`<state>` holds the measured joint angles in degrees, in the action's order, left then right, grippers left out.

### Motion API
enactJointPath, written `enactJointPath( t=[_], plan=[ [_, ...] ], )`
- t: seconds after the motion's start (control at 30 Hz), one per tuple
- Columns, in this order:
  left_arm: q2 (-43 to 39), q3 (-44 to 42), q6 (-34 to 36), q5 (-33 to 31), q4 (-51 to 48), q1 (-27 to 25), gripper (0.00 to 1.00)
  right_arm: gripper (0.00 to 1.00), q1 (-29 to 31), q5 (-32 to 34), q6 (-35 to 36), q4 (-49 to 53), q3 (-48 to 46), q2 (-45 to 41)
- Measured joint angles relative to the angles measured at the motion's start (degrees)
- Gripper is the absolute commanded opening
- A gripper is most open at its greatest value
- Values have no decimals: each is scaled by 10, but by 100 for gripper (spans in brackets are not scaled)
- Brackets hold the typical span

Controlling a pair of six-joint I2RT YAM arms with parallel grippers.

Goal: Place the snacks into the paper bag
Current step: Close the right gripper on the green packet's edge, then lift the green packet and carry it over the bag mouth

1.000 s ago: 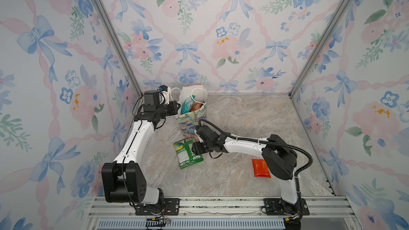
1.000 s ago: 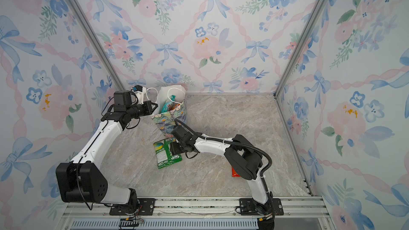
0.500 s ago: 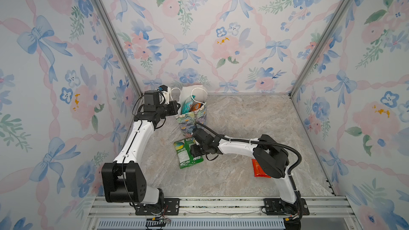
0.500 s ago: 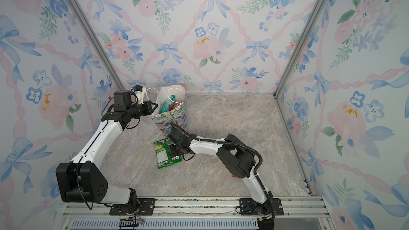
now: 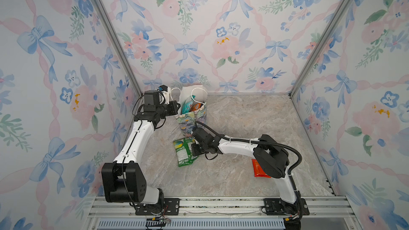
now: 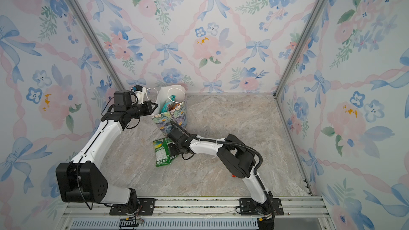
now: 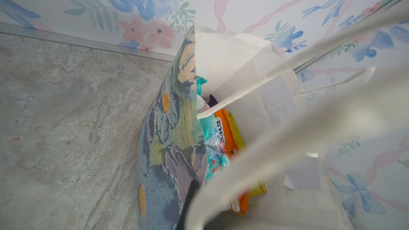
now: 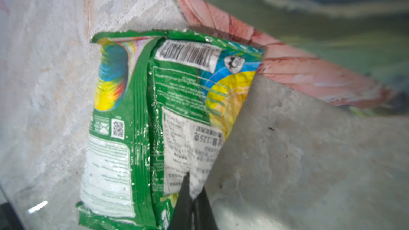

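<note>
My right gripper (image 8: pixel 194 184) has just closed, pinching the near edge of the green pouch (image 8: pixel 137 118), which lies on the table (image 5: pixel 243 118) just in front of the paper bag (image 5: pixel 190 122). I judge the grasp made and the lift next. My left gripper (image 5: pixel 174 109) is pressed together at the bag's rim, seemingly holding it open. Inside stand teal (image 7: pixel 213 142), orange (image 7: pixel 230 138) and yellow (image 7: pixel 238 133) pouches. A red pouch (image 5: pixel 259 169) waits outside.

High stereo pair; close wrist views, both with paper bag (image 7: pixel 168 140)
</note>
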<state>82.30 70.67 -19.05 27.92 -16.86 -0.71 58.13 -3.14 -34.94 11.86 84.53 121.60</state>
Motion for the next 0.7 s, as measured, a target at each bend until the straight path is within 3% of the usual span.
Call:
enactJointPath(
  t=[0.27,0.7],
  plan=[
    [0,0,0,0,0,0,0,0,-3,-3,2,1,-74,-63],
    [0,0,0,0,0,0,0,0,-34,3,2,64,-196,-248]
  ],
)
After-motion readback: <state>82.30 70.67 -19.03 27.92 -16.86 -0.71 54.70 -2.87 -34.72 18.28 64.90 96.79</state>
